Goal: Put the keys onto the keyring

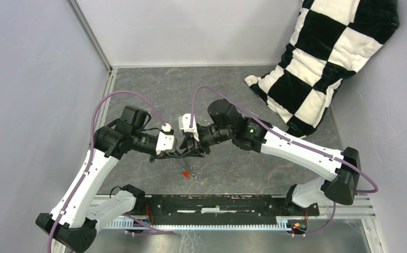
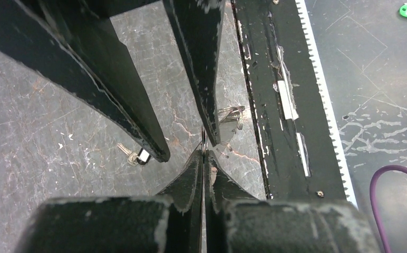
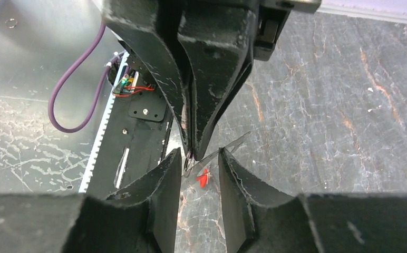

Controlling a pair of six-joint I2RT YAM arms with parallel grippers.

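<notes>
Left gripper (image 2: 204,161): clenched, fingers pressed together on a thin metal strand of the keyring, which shows edge-on just beyond their tips in the left wrist view.
Right gripper (image 3: 200,155): jaws apart with a clear gap. It faces the left gripper tip to tip, and the ring's strand crosses the gap. No firm contact with either finger (image 3: 164,195) can be made out.
Keyring (image 3: 228,146): held off the tabletop between the two grippers, above the middle of the tabletop and nearer its near edge than its far one. Only a slanted grey sliver of it shows.
Metal pieces (image 2: 230,115): a small jagged cluster by the ring, just beside the tip of one right finger.
Red key (image 3: 204,178): loose on the tabletop below the gripper tips, slightly toward the near edge, apart from the ring and both grippers.
Black key (image 2: 138,156): flat on the tabletop, partly hidden behind a right finger, not on the ring.
Tabletop (image 1: 233,100): dark marbled surface.
Rail (image 1: 222,203): black, running along the near edge between the arm bases.
Cushion (image 1: 328,58): black-and-white checked, propped at the far right corner.
</notes>
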